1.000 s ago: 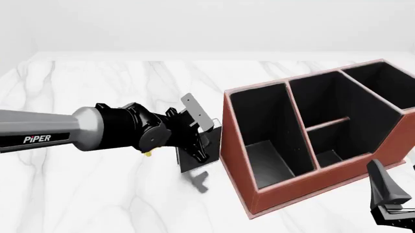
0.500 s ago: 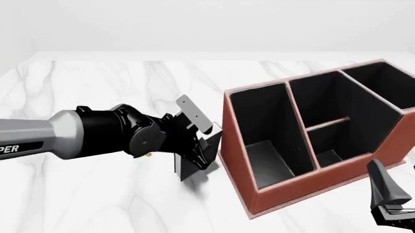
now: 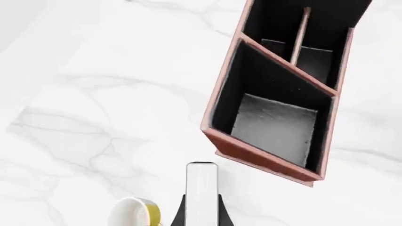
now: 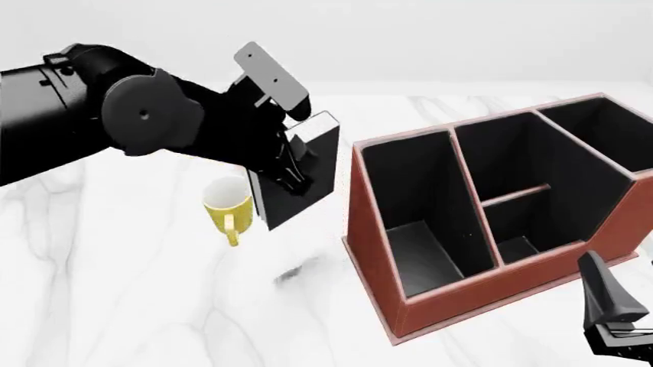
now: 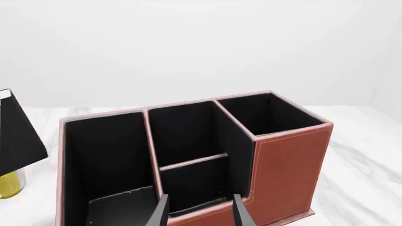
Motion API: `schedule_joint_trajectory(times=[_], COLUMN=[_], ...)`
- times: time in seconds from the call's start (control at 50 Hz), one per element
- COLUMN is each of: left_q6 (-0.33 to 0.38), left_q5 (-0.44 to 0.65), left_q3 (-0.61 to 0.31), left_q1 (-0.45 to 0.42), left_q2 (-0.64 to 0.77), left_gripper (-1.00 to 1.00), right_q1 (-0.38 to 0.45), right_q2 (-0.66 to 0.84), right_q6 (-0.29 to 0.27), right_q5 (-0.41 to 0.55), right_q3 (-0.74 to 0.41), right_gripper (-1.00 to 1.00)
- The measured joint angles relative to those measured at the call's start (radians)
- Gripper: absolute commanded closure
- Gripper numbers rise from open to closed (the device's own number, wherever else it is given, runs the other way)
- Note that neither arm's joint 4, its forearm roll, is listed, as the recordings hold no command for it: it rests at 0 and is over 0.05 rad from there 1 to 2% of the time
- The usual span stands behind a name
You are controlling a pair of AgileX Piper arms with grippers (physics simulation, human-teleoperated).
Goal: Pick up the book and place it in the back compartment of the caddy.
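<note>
My left gripper (image 4: 294, 170) is shut on the book (image 4: 302, 205), a thin black hardcover, and holds it upright in the air, well above the table and left of the caddy (image 4: 479, 294). In the left wrist view the book's white page edge (image 3: 201, 190) stands between the gripper's (image 3: 201, 219) fingers, with the caddy (image 3: 251, 153) ahead and below. The caddy is reddish-brown with black lining and its slots show nothing inside. My right gripper (image 4: 615, 321) is open and empty near the caddy's front right corner. In the right wrist view the gripper (image 5: 199, 214) faces the caddy (image 5: 285, 165), with the book (image 5: 16, 136) at the edge.
A yellow mug (image 4: 226, 205) stands on the white marble table just left of and below the held book; it also shows in the left wrist view (image 3: 135, 212) and the right wrist view (image 5: 9, 183). A white wall closes off the back.
My left arm has lifted the book from the table up into the air and slightly back, uncovering the yellow mug. The right arm has not moved.
</note>
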Motion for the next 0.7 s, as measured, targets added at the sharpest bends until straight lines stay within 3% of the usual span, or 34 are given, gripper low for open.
schedule_joint_trajectory(times=[0.16,0.4,0.7], left_q6=[0.061,0.122,0.142], left_q5=[0.147,0.301,0.325], left_q3=[-0.234,-0.586,-0.842], left_q1=[0.004,-0.067,-0.188], left_q2=[-0.007,0.075,0.234], left_gripper=[1.0,1.0,1.0], right_q1=[0.001,0.002,0.002], right_q2=[-0.001,0.003,0.002], right_q6=[0.0,0.0,-0.001], right_q5=[0.0,-0.003,-0.003], right_q3=[0.0,0.0,0.0], right_gripper=[-1.0,-1.0,-1.0])
